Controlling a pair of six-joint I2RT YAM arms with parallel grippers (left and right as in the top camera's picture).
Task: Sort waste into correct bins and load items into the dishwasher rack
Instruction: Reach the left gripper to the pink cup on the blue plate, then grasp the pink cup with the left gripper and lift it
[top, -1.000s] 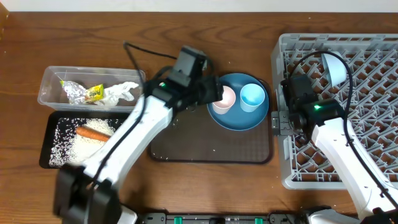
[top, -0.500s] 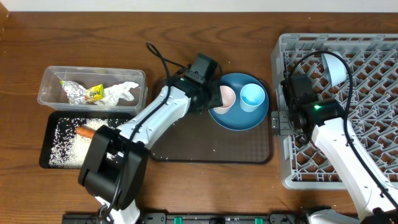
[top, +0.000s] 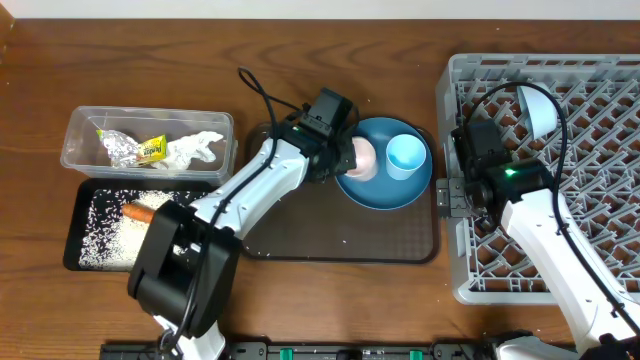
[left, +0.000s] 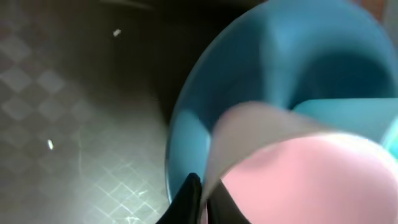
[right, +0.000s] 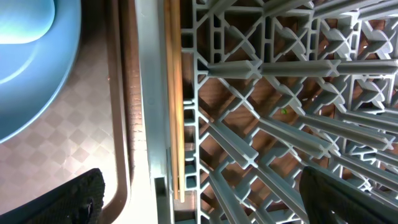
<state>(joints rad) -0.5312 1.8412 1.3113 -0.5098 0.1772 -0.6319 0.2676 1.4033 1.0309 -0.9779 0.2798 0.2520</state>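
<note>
A small pale pink cup (top: 362, 157) and a light blue cup (top: 406, 155) stand on the round blue plate (top: 385, 192). My left gripper (top: 346, 160) is shut on the pink cup's left rim. In the left wrist view the rim of the pink cup (left: 311, 174) is pinched in my left gripper (left: 204, 190), over the plate (left: 183, 143). My right gripper (top: 447, 196) stands open astride the left wall of the grey dishwasher rack (top: 560, 65). In the right wrist view, wooden chopsticks (right: 176, 124) lie inside that wall, with my right gripper (right: 199, 180) over them. A white bowl (top: 537, 108) sits in the rack.
The plate rests on a dark brown serving tray (top: 340, 240). At the left, a clear tub (top: 80, 120) holds foil (top: 130, 150) and tissue (top: 195, 148). A black tray (top: 72, 235) in front of it holds rice and a carrot (top: 150, 212).
My left gripper reached the pink cup and closed on its rim. The right arm has stayed still.
</note>
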